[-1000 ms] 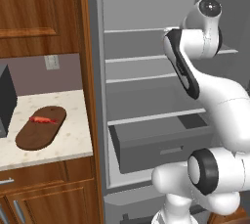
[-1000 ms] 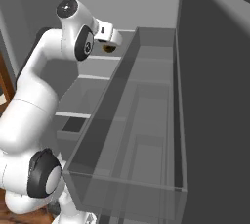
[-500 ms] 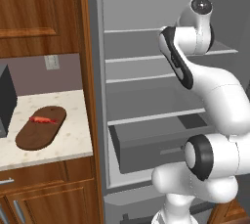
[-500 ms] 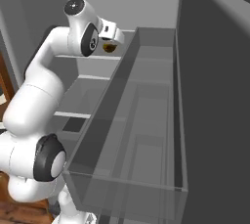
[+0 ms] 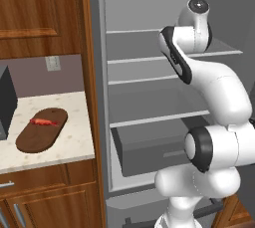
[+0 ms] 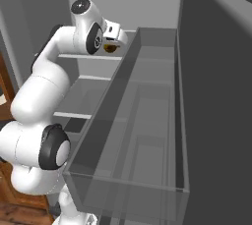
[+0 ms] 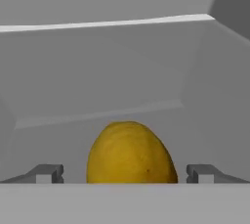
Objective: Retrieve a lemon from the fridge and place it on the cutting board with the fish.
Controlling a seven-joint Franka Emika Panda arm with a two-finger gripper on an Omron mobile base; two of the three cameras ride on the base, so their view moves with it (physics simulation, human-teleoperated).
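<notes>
The fridge [image 5: 149, 117] stands open, and my arm reaches onto one of its upper shelves. A round yellow lemon [image 7: 131, 152] sits on that shelf right in front of the hand, and my gripper [image 7: 126, 174] is open with one fingertip on either side of it, neither touching it. From the right base view the lemon [image 6: 111, 47] peeks out just below the hand. On the counter to the left of the fridge lies the dark brown cutting board [image 5: 42, 130], and the small red-orange fish [image 5: 42, 121] rests on it.
A dark microwave [image 5: 5, 102] stands at the left end of the pale counter [image 5: 64, 147]. Lower in the fridge a grey drawer [image 5: 149, 150] is pulled partly out. The open door's long grey bin [image 6: 147, 121] runs close along the arm's right side.
The arm has swung left and pushed the hand deeper along the shelf toward the lemon. The jaws stay open. Board and fish have not moved.
</notes>
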